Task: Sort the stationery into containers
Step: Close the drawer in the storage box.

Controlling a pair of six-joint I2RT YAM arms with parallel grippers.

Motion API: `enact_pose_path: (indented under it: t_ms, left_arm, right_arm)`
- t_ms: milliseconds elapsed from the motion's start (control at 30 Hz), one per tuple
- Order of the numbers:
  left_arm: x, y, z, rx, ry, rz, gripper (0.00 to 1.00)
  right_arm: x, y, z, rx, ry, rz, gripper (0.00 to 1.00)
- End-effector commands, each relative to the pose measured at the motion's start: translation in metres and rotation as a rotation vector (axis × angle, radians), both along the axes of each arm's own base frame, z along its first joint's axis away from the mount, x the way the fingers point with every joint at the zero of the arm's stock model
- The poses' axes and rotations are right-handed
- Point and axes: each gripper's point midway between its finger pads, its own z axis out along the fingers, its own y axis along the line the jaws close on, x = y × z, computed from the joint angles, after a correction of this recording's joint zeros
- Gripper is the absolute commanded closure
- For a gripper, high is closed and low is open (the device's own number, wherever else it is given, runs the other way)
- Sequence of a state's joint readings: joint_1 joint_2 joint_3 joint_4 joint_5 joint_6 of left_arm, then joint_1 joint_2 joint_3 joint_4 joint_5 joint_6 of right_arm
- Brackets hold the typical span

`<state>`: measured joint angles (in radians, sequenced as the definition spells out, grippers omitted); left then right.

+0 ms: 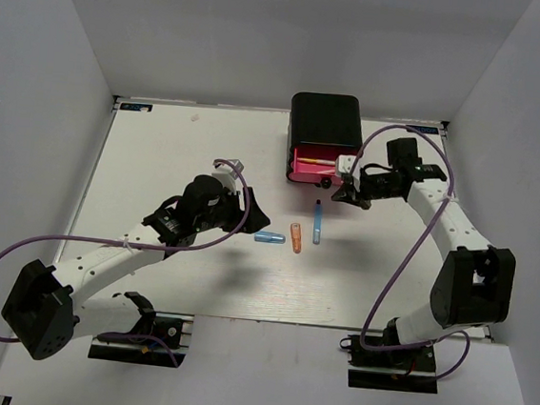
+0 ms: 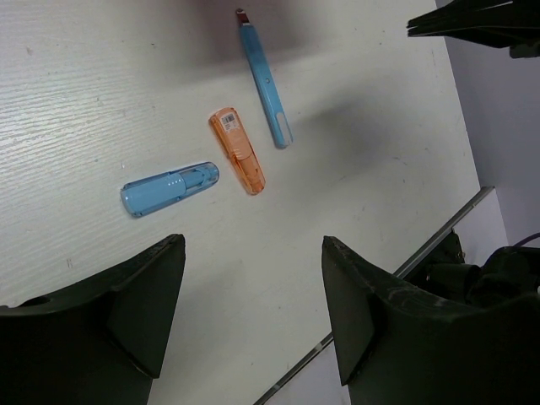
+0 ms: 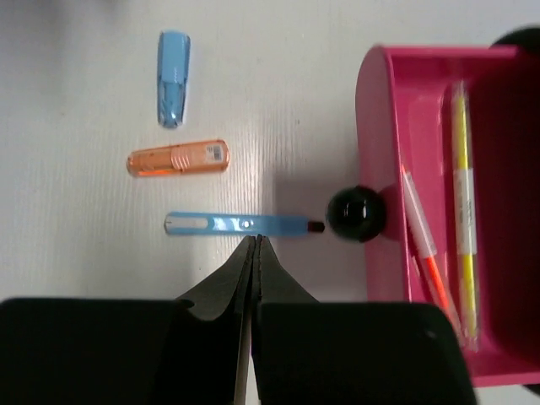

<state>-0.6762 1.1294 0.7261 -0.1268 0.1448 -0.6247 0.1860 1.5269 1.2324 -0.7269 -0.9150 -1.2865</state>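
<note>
- Right gripper (image 3: pixel 254 240): fingers pressed together with nothing between them, just beside the blue pen (image 3: pixel 240 224). The pen's tip lies almost against the black knob (image 3: pixel 356 213) of the open pink drawer (image 3: pixel 375 118).
- Left gripper (image 2: pixel 253 253): jaws spread wide and empty, above the light-blue cylinder (image 2: pixel 169 188) and orange cylinder (image 2: pixel 237 150). Both lie near the middle of the surface, on the near side of the black cabinet (image 1: pixel 326 117), which stands at the far edge.
- Drawer contents: a yellow-green stick (image 3: pixel 462 211) and a pink-red stick (image 3: pixel 419 228). A third stick may lie beneath them, but the view does not settle it.
- Risk, right side: coming down with the fingers shut would likely shove the pen rather than take it, rolling it under the drawer front. A grasp taken too close to the tip could catch the knob and drag the drawer.
- Risk, left side: the two cylinders lie close together, so wide jaws could knock one rolling while closing on the other.
- Risk, shared: all three pieces sit in one small cluster — both arms reaching in at once could collide.
</note>
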Motion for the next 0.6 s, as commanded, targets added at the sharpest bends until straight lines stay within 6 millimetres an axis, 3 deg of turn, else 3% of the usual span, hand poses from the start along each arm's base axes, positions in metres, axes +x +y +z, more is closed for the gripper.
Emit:
enact_pose_path:
  t_ms: [0, 133, 300, 567]
  left_arm:
    - [0.000, 0.000, 0.006, -0.011, -0.029, -0.001, 0.24]
    - [0.000, 0.000, 0.006, -0.011, -0.029, -0.001, 0.24]
    - [0.001, 0.000, 0.003, -0.005, -0.022, -0.001, 0.24]
    - [0.003, -0.002, 0.006, -0.005, -0.022, -0.001, 0.23]
  right_arm:
    - [0.022, -0.009, -0.001, -0.062, -0.068, -0.099, 1.00]
    - [0.039, -0.016, -0.010, -0.120, -0.080, -0.179, 1.00]
    - [0.067, -0.017, -0.009, -0.119, -0.164, -0.281, 1.00]
    - [0.086, -0.009, -0.004, -0.101, -0.196, -0.341, 1.00]
